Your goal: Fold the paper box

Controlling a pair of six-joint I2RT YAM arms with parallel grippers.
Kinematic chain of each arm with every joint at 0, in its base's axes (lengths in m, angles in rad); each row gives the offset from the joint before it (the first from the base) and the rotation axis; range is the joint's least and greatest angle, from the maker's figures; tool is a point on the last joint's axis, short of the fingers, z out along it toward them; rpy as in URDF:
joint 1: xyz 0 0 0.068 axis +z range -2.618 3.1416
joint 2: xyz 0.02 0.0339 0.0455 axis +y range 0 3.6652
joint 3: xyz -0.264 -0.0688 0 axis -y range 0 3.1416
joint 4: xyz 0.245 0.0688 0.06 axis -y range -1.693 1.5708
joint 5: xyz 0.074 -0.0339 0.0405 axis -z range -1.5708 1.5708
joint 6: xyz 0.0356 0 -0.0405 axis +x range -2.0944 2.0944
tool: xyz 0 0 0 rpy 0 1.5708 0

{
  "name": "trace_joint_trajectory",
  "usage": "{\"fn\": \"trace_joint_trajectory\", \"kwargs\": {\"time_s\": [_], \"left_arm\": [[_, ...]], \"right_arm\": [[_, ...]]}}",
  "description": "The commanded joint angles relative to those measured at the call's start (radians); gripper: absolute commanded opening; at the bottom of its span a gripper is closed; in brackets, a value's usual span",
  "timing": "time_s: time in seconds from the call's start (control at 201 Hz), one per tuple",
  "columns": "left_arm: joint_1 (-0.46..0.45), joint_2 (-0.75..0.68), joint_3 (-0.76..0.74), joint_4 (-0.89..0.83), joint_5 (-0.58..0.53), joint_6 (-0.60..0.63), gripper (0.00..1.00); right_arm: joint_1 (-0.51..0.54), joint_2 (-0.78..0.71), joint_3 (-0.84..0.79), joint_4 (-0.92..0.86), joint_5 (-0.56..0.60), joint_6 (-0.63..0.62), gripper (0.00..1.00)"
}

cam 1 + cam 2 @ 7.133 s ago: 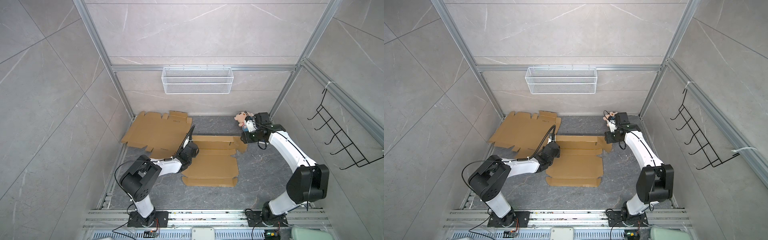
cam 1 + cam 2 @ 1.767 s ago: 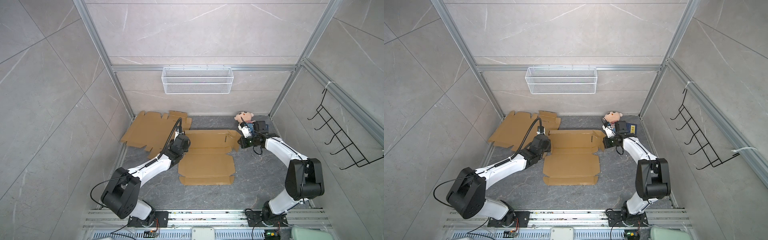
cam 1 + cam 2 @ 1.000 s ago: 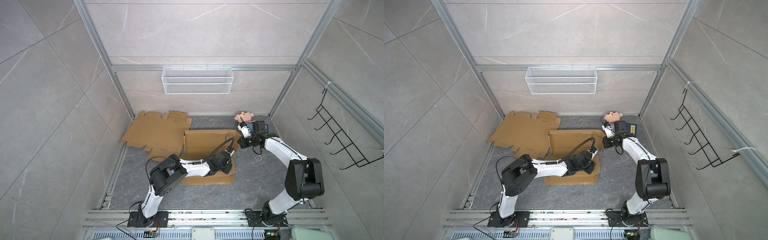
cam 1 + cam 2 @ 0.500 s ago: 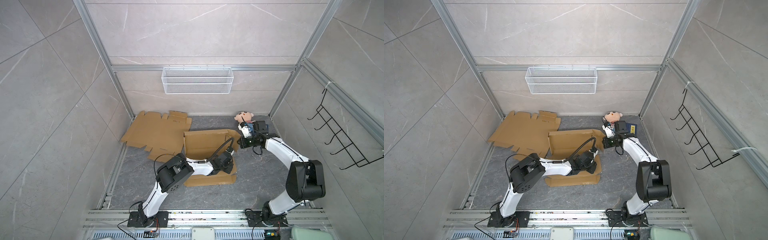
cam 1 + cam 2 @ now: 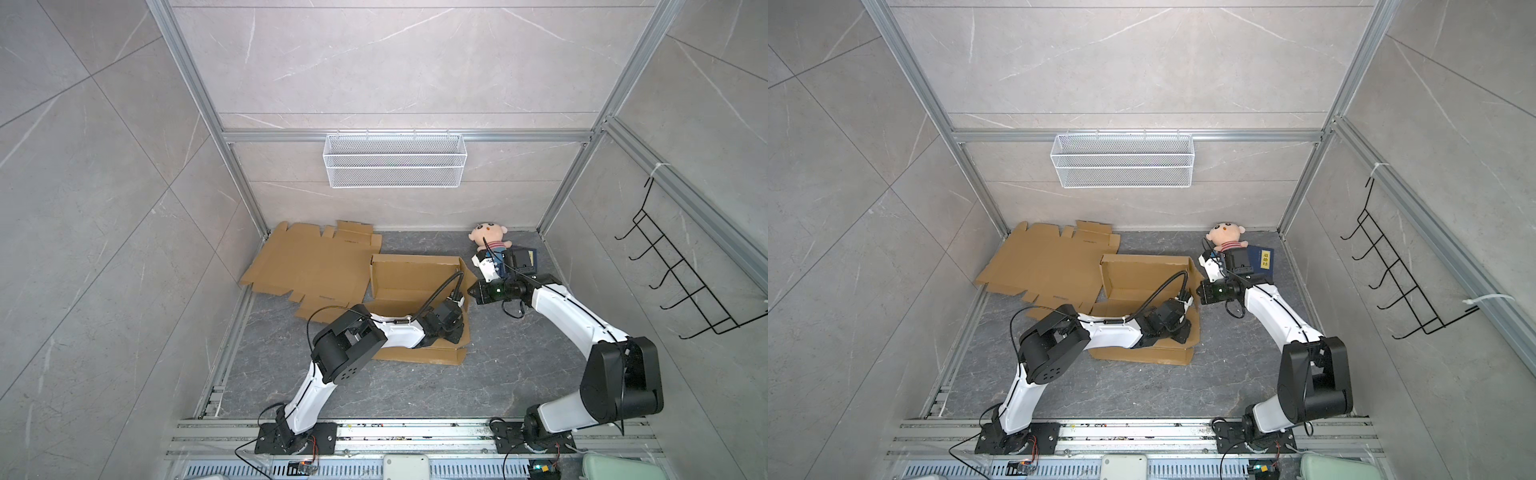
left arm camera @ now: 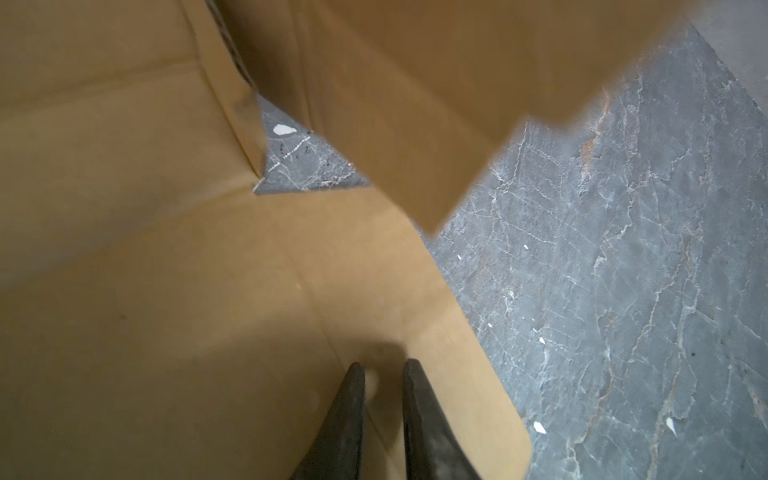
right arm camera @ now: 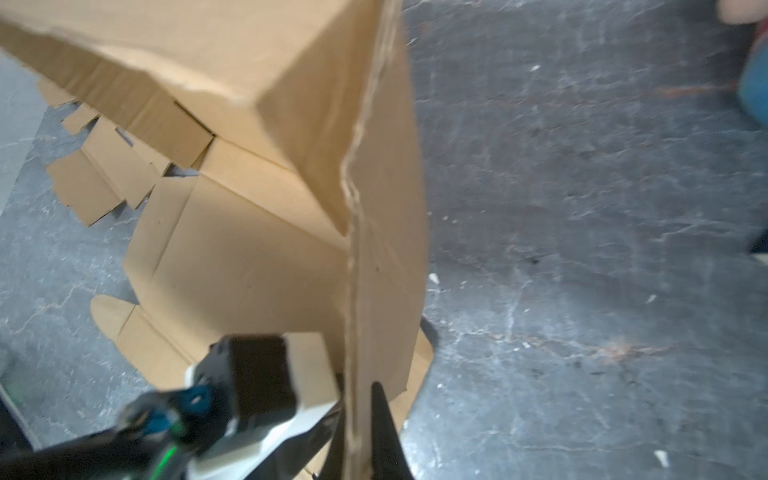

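Noted grey tabletop (image 5: 519,365). Noted flat cardboard sheet (image 5: 307,266) rear left. Noted paper box (image 5: 415,274) mid-tabletop against the sheet, back wall raised. Noted right gripper (image 7: 357,390) clamped tight on box's upright right flap. Noted left gripper (image 6: 384,368) over box's flat panel, jaws narrowly parted, gripping nothing.

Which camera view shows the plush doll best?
Both top views: the plush doll lies at the back, face clear. The right wrist view has a blurred pink corner, perhaps it; the left wrist view, nothing.
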Motion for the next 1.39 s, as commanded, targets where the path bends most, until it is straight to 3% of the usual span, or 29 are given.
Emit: {"fn": "trace_joint_trajectory", "kwargs": {"time_s": [0.0,0.488,0.946,1.055,1.2,1.389], "left_arm": [[0.017,0.044,-0.021,-0.035,-0.022,-0.012,0.22],[0.022,-0.057,-0.062,-0.033,-0.024,0.013,0.23],[0.032,-0.605,-0.290,-0.271,-0.073,0.183,0.41],[0.126,-0.738,-0.283,-0.438,-0.039,0.191,0.45],[0.341,-0.885,-0.255,-0.574,0.106,0.160,0.52],[0.601,-0.871,-0.198,-0.577,0.312,0.077,0.61]], "right_arm": [[0.032,-0.040,-0.043,-0.042,-0.009,0.044,0.01],[0.069,-0.026,-0.204,0.077,0.061,0.080,0.00],[0.069,-0.022,-0.187,0.058,0.079,0.054,0.00],[0.069,-0.022,-0.184,0.053,0.082,0.050,0.00],[0.070,-0.023,-0.182,0.049,0.084,0.050,0.00],[0.069,-0.012,-0.173,0.050,0.084,0.049,0.00]]}}
